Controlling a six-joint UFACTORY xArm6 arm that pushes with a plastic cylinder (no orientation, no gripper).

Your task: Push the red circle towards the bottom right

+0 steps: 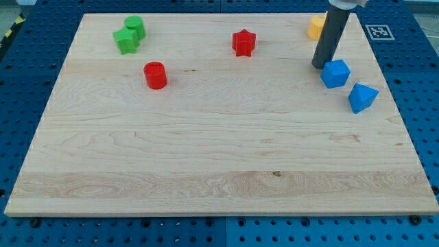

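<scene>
The red circle [156, 75] is a short red cylinder on the wooden board [219, 158], at the view's upper left. My tip [319, 65] is at the view's upper right, far to the right of the red circle. It stands just left of a blue cube [335, 73], touching or nearly touching it. A red star [243, 42] lies between the circle and my tip, nearer the view's top.
A green cylinder [135, 27] and a green star [126, 40] sit together at the view's top left. A yellow block [316, 27] is partly hidden behind the rod at the top right. A second blue block [361, 97] lies right of the cube.
</scene>
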